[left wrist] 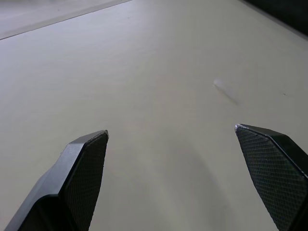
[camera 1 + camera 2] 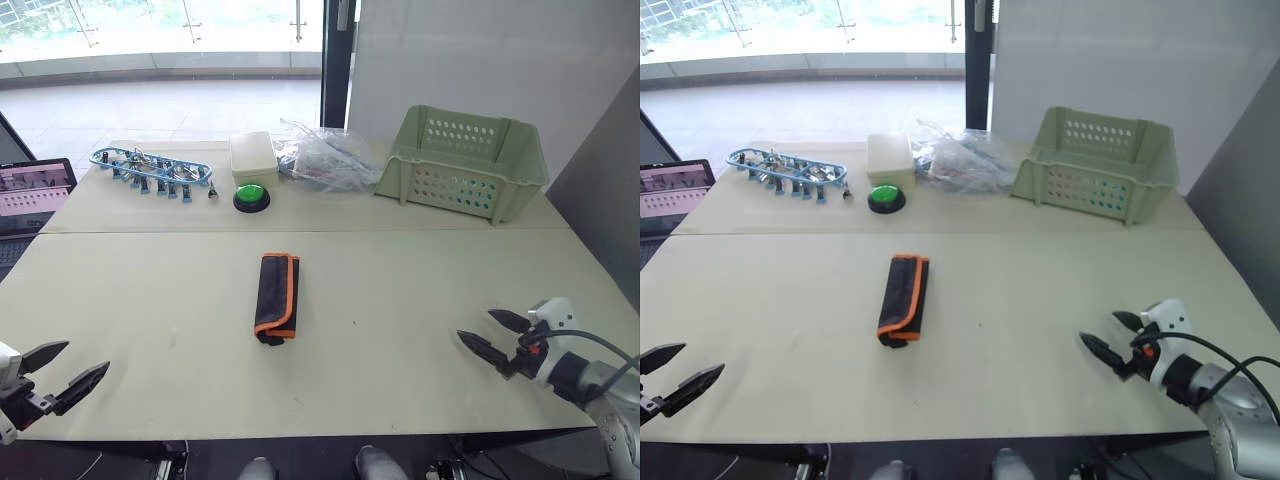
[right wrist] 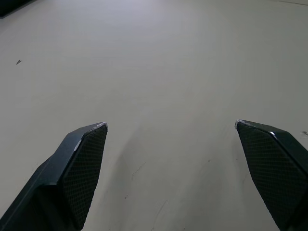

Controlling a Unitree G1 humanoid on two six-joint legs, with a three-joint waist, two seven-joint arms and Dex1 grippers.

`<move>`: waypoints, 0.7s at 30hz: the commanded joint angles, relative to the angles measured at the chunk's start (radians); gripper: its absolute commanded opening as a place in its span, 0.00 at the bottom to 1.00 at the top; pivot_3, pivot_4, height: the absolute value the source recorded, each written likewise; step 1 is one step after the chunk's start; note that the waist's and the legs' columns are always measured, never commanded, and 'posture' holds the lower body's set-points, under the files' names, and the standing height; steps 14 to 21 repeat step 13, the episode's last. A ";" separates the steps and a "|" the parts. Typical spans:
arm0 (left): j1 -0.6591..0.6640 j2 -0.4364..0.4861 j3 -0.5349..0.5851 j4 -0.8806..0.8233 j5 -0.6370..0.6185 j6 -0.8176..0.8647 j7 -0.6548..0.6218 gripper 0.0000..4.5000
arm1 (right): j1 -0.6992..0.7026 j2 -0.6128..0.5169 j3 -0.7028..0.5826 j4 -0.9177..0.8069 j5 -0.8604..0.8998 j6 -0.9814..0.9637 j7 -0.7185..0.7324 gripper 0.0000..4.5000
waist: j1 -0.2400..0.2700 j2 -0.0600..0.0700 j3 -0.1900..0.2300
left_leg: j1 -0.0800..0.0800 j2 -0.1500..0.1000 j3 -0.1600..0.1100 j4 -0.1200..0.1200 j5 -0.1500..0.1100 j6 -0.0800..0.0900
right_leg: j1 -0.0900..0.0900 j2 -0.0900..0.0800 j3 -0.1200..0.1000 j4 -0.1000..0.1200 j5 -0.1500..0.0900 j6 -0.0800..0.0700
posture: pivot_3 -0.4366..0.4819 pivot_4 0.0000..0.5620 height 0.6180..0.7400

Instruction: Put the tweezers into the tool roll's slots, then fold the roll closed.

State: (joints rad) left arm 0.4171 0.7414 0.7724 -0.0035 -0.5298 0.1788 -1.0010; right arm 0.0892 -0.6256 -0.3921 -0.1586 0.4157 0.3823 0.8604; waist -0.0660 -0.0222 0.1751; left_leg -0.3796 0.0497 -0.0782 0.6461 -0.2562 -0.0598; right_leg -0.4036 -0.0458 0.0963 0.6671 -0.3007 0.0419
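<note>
Left claw (image 2: 65, 366) spread empty, right claw (image 2: 486, 333) spread, tool roll (image 2: 277, 297) folded

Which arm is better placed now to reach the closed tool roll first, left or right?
Probably the right. The tool roll lies closed mid-table, and the right gripper, open and empty, sits nearer it than the left gripper, open at the table's near left corner. The margin is small.
</note>
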 commanded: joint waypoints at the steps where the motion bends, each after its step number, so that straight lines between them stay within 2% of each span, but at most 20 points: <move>1: -0.002 -0.004 0.026 -0.016 -0.005 -0.005 0.031 0.99 | -0.007 -0.002 -0.002 -0.012 0.012 -0.028 -0.011 1.00 | 0.000 0.000 0.000 | 0.000 0.000 0.000 0.000 0.000 0.000 | 0.000 0.000 0.000 0.000 0.000 0.000 | 0.48 0.27 0.78; 21: -0.006 0.000 0.013 -0.024 -0.001 -0.002 0.064 0.99 | -0.023 -0.013 0.009 -0.023 0.024 -0.021 -0.021 1.00 | 0.000 0.000 0.000 | 0.001 0.000 0.000 0.000 0.000 0.000 | 0.001 0.000 0.000 0.000 0.000 0.000 | 0.48 0.27 0.78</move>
